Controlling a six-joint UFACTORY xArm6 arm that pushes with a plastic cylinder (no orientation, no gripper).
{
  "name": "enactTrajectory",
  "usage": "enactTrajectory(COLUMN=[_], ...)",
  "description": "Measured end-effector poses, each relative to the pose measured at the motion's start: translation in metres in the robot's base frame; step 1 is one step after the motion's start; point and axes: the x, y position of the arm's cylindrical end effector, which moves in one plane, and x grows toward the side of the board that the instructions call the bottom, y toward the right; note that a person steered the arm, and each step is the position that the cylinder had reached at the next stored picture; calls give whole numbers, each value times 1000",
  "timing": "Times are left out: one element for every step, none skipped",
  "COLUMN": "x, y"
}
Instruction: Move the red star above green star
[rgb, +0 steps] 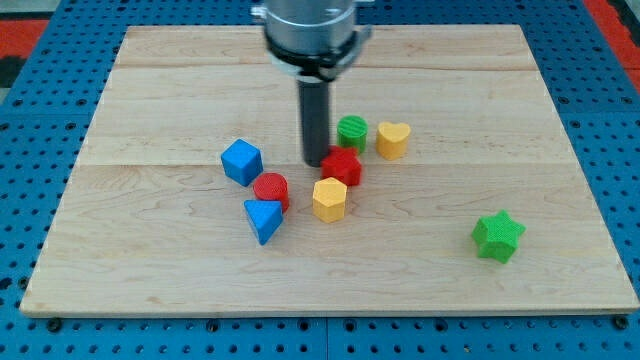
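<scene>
The red star (343, 166) lies near the board's middle, just below the green cylinder (352, 132). The green star (498, 236) lies far off at the view's lower right. My tip (316, 162) stands at the red star's left edge, touching or almost touching it. The rod rises from there to the arm's grey head at the view's top.
A yellow heart (393, 140) sits right of the green cylinder. A yellow hexagon (329, 199) lies below the red star. A red cylinder (271, 189), a blue cube (241, 161) and a blue triangle (264, 219) lie to the left. The wooden board (150, 260) rests on a blue pegboard.
</scene>
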Motion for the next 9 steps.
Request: enactTrajectory(x=[11, 23, 28, 23, 36, 23, 18, 31, 24], y=[0, -43, 45, 48, 99, 97, 130, 140, 114])
